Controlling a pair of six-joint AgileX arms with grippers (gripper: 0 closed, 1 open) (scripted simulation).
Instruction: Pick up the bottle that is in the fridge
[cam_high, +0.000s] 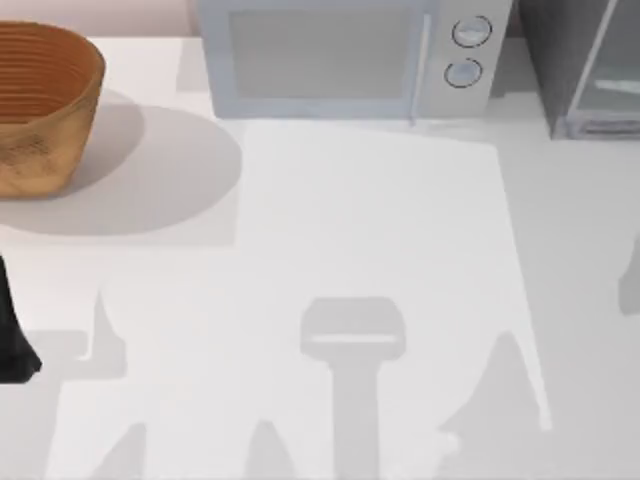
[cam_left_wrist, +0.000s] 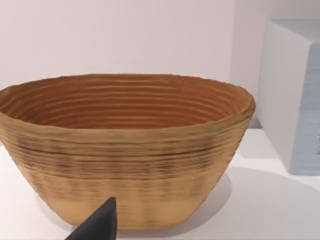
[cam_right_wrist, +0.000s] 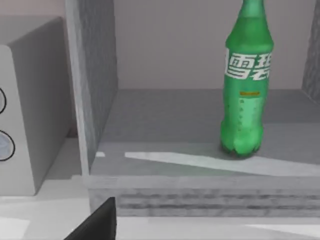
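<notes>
Right wrist view leaves our jaws' state untold. Our right gripper faces the open fridge (cam_right_wrist: 95, 100), where the bottle (cam_right_wrist: 246, 85) stands upright inside. We judge it light, smooth, slippery; best gripped mid-body.

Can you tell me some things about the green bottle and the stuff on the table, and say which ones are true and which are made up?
1. The bottle stands upright inside the fridge. True.
2. The bottle is red. False: it is bright green with white writing.
3. The basket sits at the table's left, in the top view. True.
4. The bottle lies in the basket. False: the left wrist view shows nothing inside the part of the basket that can be seen.
5. The microwave has two round knobs. True.
6. A gripper is holding the bottle. False: nothing touches it.
</notes>
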